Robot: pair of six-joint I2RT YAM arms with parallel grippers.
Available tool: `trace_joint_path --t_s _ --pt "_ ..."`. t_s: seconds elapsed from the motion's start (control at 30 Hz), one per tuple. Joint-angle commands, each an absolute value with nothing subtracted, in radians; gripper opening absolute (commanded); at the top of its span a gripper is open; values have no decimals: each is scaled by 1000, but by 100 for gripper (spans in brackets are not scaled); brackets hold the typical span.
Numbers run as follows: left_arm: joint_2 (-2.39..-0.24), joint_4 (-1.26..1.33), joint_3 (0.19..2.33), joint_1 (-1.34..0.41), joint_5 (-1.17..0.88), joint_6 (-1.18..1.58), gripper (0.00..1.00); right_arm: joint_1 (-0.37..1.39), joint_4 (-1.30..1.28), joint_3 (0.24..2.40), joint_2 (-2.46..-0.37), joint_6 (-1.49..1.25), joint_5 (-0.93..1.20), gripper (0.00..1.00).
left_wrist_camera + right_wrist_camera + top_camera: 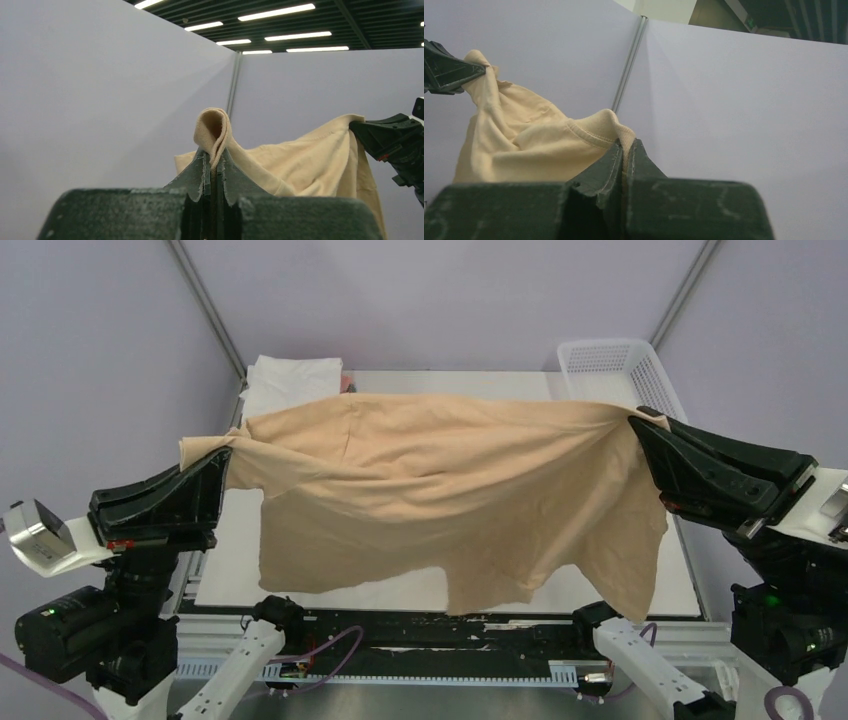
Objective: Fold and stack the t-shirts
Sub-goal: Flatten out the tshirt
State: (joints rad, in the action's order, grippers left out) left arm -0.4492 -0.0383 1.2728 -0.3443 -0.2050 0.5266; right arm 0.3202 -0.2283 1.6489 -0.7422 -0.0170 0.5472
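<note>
Tan t-shirt hangs spread in the air above the tabletop, stretched between both arms. Left jaws are clamped on a bunched fold of it over the tabletop's left side. Right jaws are clamped on its hemmed edge over the right side. Cloth pokes up past both sets of tips. Folded white shirt lies at the tabletop's far-left corner, white basket at its far-right.

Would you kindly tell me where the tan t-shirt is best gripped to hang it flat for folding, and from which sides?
Pinch the tan t-shirt at its two upper ends, one from the left side and one from the right. With the left jaws and right jaws shut there, the cloth hangs spread as one wide sheet.
</note>
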Motion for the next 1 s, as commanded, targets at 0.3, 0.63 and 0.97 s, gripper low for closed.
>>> trace_joint_path --t_s 0.3,0.63,0.97 --pt "-1001 -91 1414 -345 131 339 0 321 -281 1573 -1043 71 -74 0" --pt "-1892 -182 1775 -343 173 324 20 183 -321 1211 -1344 -126 -412 2" --pt "-2141 -204 1898 -347 28 413 100 82 -396 1154 -1503 -274 -351 73"
